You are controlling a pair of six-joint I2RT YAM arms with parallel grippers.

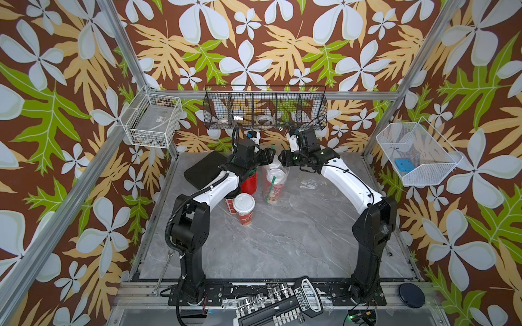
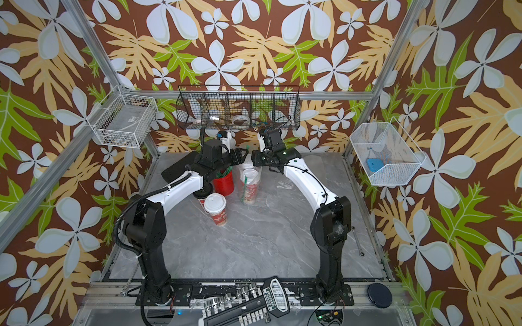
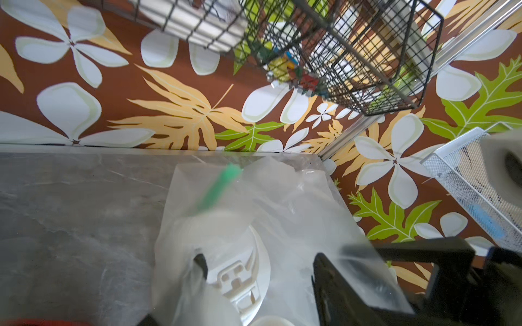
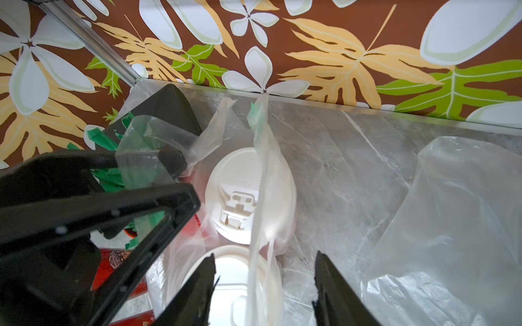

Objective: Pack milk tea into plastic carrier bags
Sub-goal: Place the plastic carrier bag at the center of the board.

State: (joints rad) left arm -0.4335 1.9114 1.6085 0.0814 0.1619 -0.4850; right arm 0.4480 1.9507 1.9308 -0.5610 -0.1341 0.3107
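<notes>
Clear plastic is draping loosely over my left gripper (image 3: 258,256), whose jaws are standing apart, clamping nothing. My right gripper (image 4: 265,255) is gaping too, a bag handle (image 4: 261,169) hanging free between its fingers. Below both, the carrier bag (image 1: 268,186) is holding two white-lidded milk teas (image 4: 250,194) upright, lids skyward. The red straw cup (image 1: 248,183) is standing just beside it. Both top views are showing a loose white-lidded cup (image 1: 244,209) and a black-lidded cup (image 2: 202,194), whose lids neither wrist view is catching.
</notes>
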